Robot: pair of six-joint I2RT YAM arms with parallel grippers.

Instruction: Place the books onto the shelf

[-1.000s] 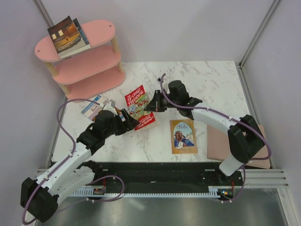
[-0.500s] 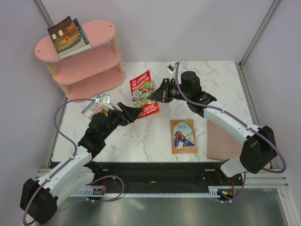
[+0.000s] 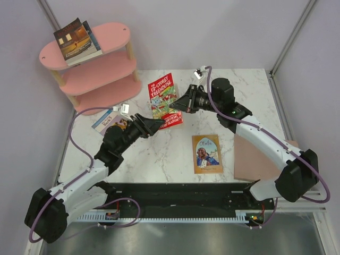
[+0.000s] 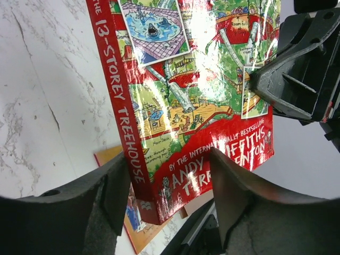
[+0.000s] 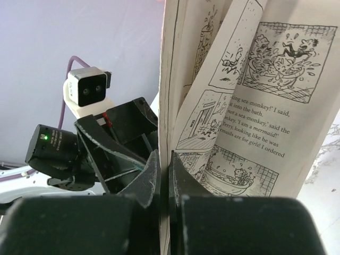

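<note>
Left end effector (image 4: pixel 170 175): spread, fingers (image 4: pixel 106 202) either side of the lower corner of the red book (image 4: pixel 186 106), not seen pressing on it. Just to its left, flat on the bench (image 3: pixel 244 90): a light blue book (image 3: pixel 103 121). To its right and nearer the arm bases: a tan book (image 3: pixel 207 154), also flat, with a plain brown board (image 3: pixel 249 159) beyond that at the bench's edge.

Just ahead of the left end effector, lifted off the bench and tilted: the red book, cover facing the left wrist camera, loose pages fanning open on the other side. Right end effector (image 5: pixel 164 164): pressed together on that book's edge from the opposite side, pinching it and carrying its weight.

Further off, up and to the left of both end effectors: the shelf (image 3: pixel 114 32), pink, three boards, with two books (image 3: pixel 77 41) lying at the left end of the top board. Well apart from the held book.

Step in hand, by the look of it: a handover of the red book in mid-air, third of five.

Next, probably: close the left end effector on the spine corner, let go with the right, then swing left and up to a free stretch of board. Calls for a firm hold near the spine so the pages don't flop, and a flat approach onto the board.
</note>
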